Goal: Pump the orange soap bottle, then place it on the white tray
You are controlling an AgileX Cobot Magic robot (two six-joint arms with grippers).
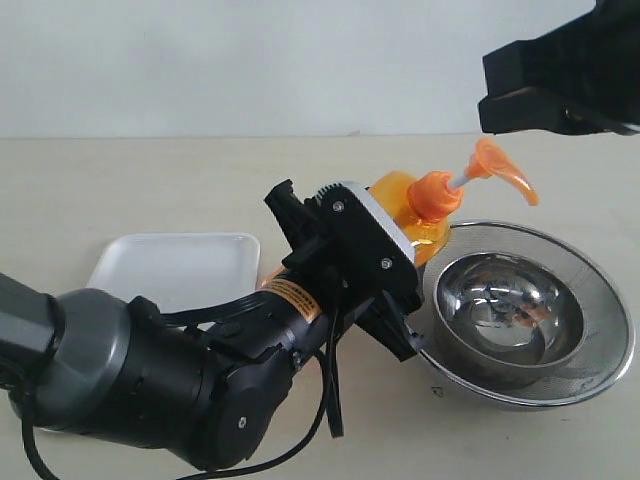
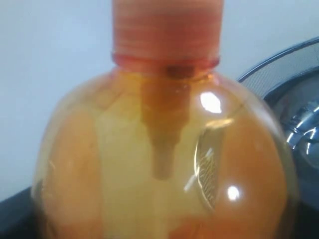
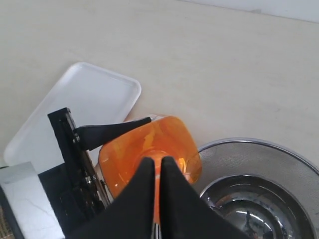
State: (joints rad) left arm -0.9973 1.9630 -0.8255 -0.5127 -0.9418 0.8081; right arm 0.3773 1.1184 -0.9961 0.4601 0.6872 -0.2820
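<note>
The fat, round, dark grey and black left arm (image 1: 130, 380) has smooth, shiny joints. A thin black cable (image 1: 331, 380) hangs from it. A small orange and yellow sticker (image 1: 292, 297) is stuck near its wrist. Past that is a flat black plate (image 1: 360, 235) with tiny silver screws and a white block (image 1: 385, 218) along its edge. The black right end effector (image 3: 155, 164) has two broad, tapering fingers (image 3: 137, 194).

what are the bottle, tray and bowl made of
The bottle: glossy translucent orange plastic; its inner tube shows through. The tray: white, matte, probably plastic or foam; no shine. The bowl: polished metal, likely steel, with mirror reflections and a fine-mesh-looking rim.
</note>
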